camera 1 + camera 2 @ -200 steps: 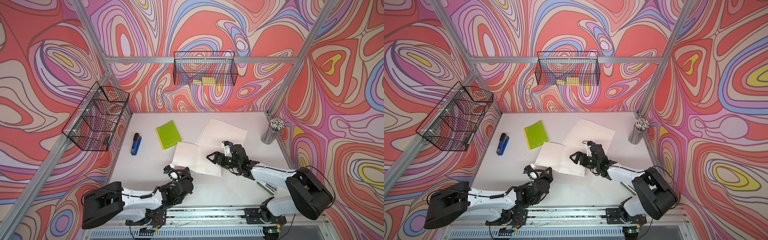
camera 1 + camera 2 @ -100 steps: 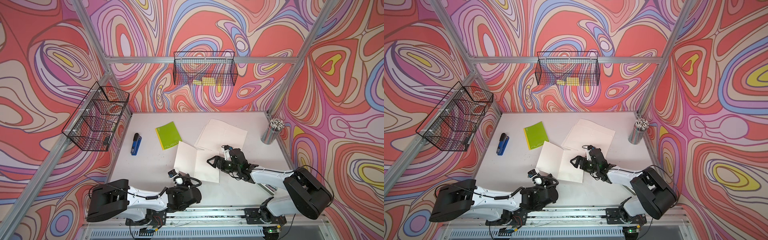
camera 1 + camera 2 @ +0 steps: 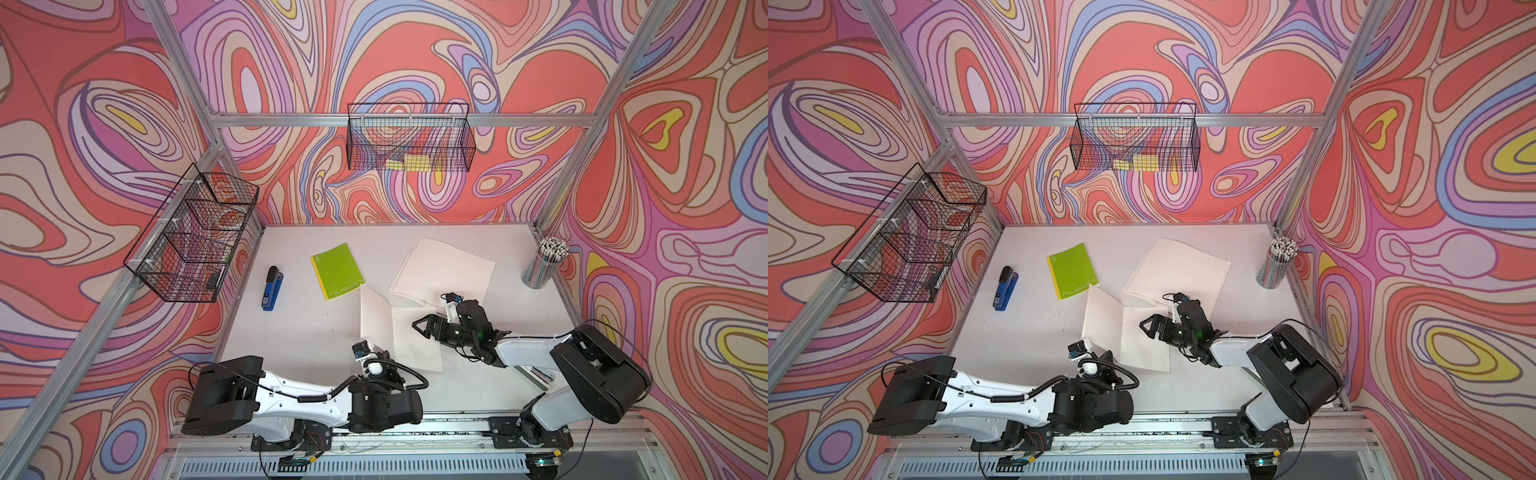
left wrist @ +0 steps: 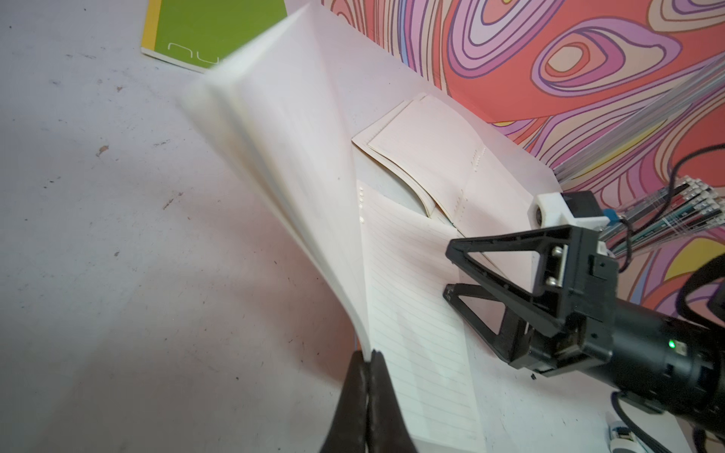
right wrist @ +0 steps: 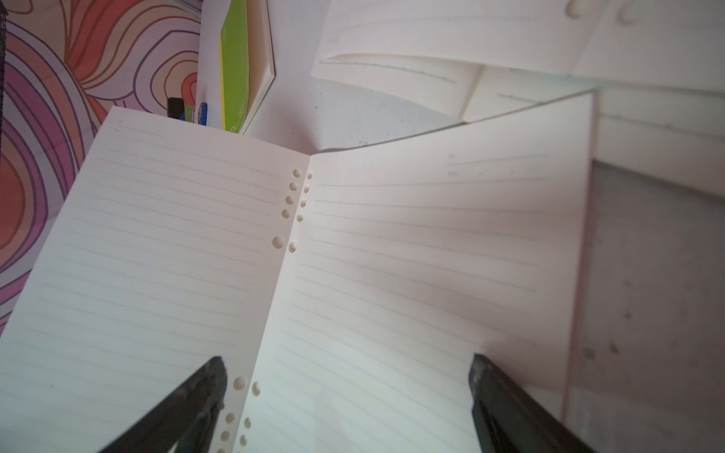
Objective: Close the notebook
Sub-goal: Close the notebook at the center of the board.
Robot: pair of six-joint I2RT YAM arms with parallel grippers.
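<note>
The notebook [image 3: 403, 345] lies open on the tabletop [image 3: 299, 332], near the front, in the middle. The left fingers [image 4: 353, 392] are pinched tight on the near corner of its left half. That half stands up off the tabletop, bent. The right fingers [image 5: 498, 400] are spread wide over the flat right page, one tip by the fold, one by the outer edge.

The only readable word is "nusign", in thin white lowercase letters on the green notebook [image 3: 336, 268], near the cover's five o'clock corner in both top views. The left wrist view shows just its first letters, "nu". Faint printed headings top the open notebook [image 5: 431, 255] pages, too blurred to read.
</note>
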